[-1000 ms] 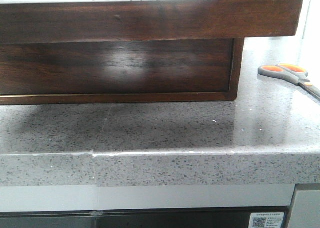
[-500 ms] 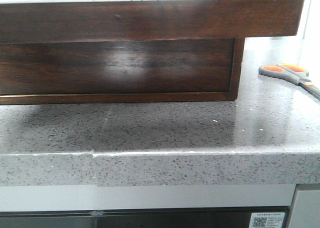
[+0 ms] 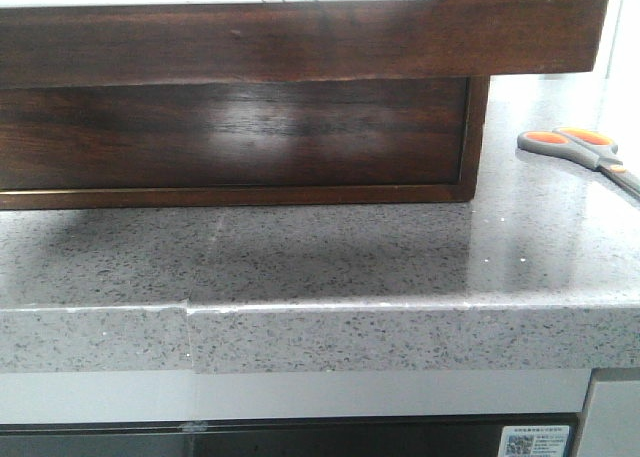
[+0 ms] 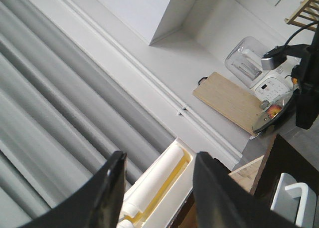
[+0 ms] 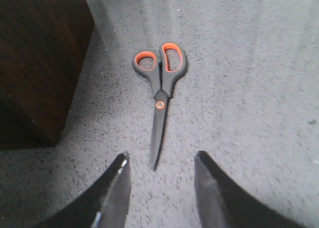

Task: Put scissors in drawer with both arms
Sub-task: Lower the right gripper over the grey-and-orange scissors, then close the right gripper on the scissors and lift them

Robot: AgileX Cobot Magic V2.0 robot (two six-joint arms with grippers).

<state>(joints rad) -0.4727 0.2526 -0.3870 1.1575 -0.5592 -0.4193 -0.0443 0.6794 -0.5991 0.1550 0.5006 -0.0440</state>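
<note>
The scissors [image 5: 160, 96] lie flat and closed on the grey speckled counter [image 3: 330, 252], untouched. In the right wrist view the blade tips point at the right tool [image 5: 160, 188], whose two black fingers stand spread with nothing between them and the scissors dead ahead at twelve o'clock. In the front view they sit far out at about three o'clock, orange-lined loops toward the wooden box, well apart from it.

The step in hand looks to be the pick-up by the right arm. To do it well I would bring the fingers down astride the pivot or the neck just below the loops — the blades are slim and likely to slip — and keep the fingers square to the long axis so the pair does not spin on the glossy stone.

The drawer [image 3: 300, 37] is pulled out, its dark front overhanging the cabinet (the pale inside only just shows through the cut-out along the top edge).

The left tool [image 4: 158, 188] is likewise spread and empty, pointing away at a wall and distant kitchen things.

Room: the stone around the scissors is bare, but the cabinet corner [image 5: 47, 63] stands near at ten o'clock — lift straight up before swinging across and over the drawer front.
</note>
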